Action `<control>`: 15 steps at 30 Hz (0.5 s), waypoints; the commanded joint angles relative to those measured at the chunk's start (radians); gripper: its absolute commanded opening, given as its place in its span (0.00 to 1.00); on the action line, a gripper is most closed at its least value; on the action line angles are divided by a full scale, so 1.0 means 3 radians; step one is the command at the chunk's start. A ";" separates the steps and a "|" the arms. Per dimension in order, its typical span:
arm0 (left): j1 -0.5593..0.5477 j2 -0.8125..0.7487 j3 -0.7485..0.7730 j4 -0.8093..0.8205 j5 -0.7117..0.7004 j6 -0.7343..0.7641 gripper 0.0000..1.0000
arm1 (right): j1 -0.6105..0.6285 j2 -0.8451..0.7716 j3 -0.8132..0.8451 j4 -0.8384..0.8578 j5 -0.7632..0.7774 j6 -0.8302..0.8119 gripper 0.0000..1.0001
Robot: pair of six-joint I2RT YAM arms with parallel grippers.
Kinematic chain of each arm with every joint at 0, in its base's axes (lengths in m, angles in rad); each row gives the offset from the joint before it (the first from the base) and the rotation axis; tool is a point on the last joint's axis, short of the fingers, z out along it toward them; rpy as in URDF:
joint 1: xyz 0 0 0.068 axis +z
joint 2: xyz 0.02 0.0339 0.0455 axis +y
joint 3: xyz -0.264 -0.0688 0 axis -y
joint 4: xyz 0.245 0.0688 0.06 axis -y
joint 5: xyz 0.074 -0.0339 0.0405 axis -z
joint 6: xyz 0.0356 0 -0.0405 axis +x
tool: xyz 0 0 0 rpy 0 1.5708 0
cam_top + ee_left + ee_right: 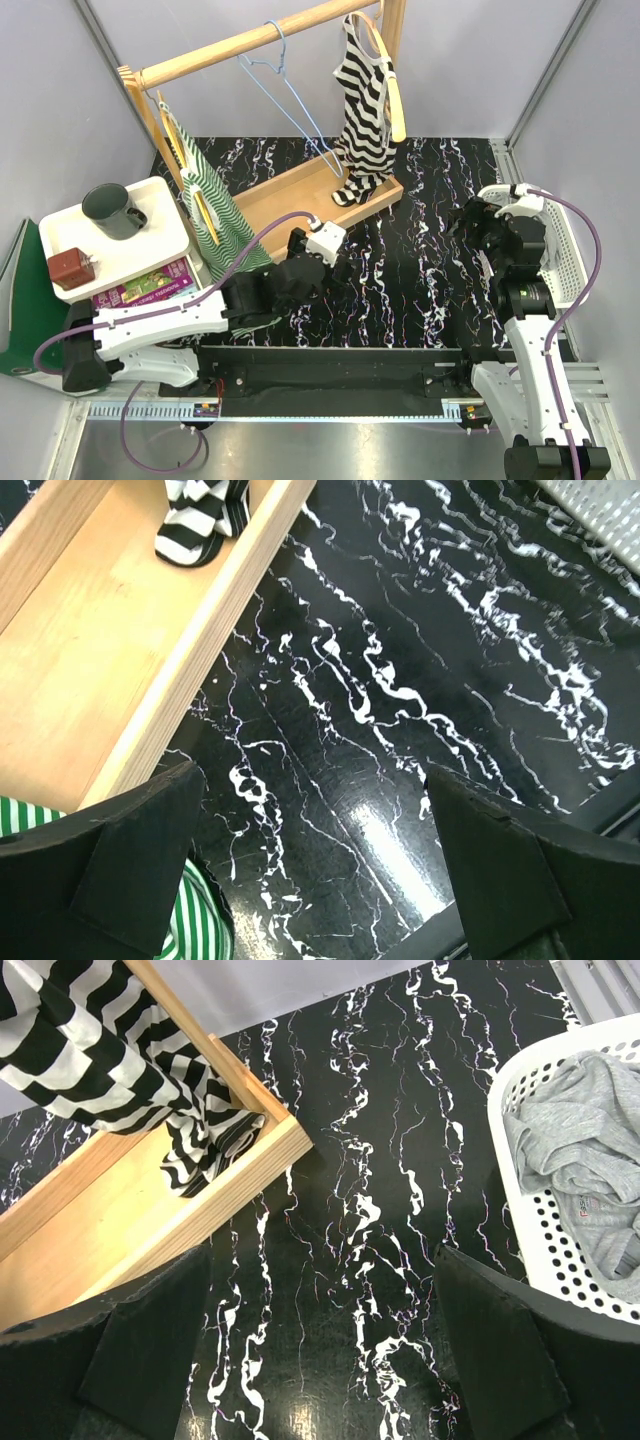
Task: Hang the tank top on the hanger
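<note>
Far left: white side table (160, 195) carrying a dark green mug (113, 210) and a small red-brown box (70, 268).

Just right of it: green-and-white striped top (212, 215) on a wooden hanger at the left end of the wooden clothes rack (250, 40), hem draped down beside the left arm. A strip of the same stripes shows at the bottom left corner of the left wrist view.

Next along the rail: thin light-blue wire hanger (290, 90), triangular, hooked over the bar, between the two striped tops.

Below it: left gripper (338, 268), over the black white-veined marble tabletop (420, 290), near the front edge of the rack's wooden base tray (300, 190). Jaws wide apart, only marble between them (315, 780).

Right end of rail: black-and-white striped top (365, 110) on a wooden hanger, hem bunched in the base tray.

Further right: right gripper (472, 225) above the tabletop, jaws likewise spread, gripping nothing (320, 1260).

Far right: white perforated plastic basket (567, 262), largely hidden by the right arm from above. Grey knit tank top (585, 1160) crumpled inside it, seen in the right wrist view, well apart from the wire hanger.
</note>
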State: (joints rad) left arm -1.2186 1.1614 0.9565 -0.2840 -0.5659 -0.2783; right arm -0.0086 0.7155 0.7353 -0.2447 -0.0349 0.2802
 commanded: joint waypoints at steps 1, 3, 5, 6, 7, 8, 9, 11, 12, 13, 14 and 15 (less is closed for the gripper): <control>0.0002 0.0050 0.0227 0.0036 -0.0098 0.0033 0.99 | 0.0013 -0.0038 0.0039 0.0177 0.0228 0.0073 1.00; 0.0002 0.0066 0.0237 0.0047 -0.0057 0.0068 0.99 | 0.0008 -0.0053 0.0029 0.0182 0.0544 0.0246 1.00; 0.0002 0.0061 0.0217 0.0108 -0.0026 0.0135 0.99 | 0.0013 -0.0053 0.0029 0.0187 0.0607 0.0217 1.00; 0.0002 0.0061 0.0197 0.0128 -0.0011 0.0150 0.99 | 0.0013 -0.0033 0.0044 0.0187 0.0648 0.0206 1.00; 0.0002 0.0061 0.0176 0.0199 -0.0006 0.0186 0.99 | 0.0013 -0.0013 0.0054 0.0182 0.0663 0.0206 1.00; 0.0007 0.0071 0.0130 0.0236 0.0000 0.0206 0.99 | 0.0013 0.0003 0.0070 0.0177 0.0684 0.0201 1.00; 0.0002 0.0071 0.0115 0.0266 0.0015 0.0232 0.99 | 0.0013 0.0054 0.0105 0.0146 0.0729 0.0226 1.00; 0.0002 0.0107 0.0089 0.0333 0.0035 0.0298 0.99 | 0.0013 0.0110 0.0141 0.0115 0.0806 0.0257 1.00; 0.0007 0.0122 0.0084 0.0348 0.0061 0.0319 0.99 | 0.0013 0.0161 0.0187 0.0085 0.0893 0.0268 1.00; 0.0007 0.0132 0.0079 0.0369 0.0071 0.0339 0.99 | 0.0013 0.0187 0.0208 0.0069 0.0934 0.0252 1.00; 0.0012 0.0153 0.0064 0.0394 0.0076 0.0340 0.99 | 0.0013 0.0212 0.0233 0.0049 0.1000 0.0217 1.00; 0.0043 0.0143 0.0033 0.0430 0.0107 0.0324 0.99 | 0.0008 0.0294 0.0304 -0.0017 0.1046 0.0141 1.00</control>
State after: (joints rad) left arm -1.2186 1.1923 0.9791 -0.2455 -0.5564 -0.2100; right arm -0.0086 0.7647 0.7486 -0.2340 0.1772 0.3405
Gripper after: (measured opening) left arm 0.988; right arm 0.994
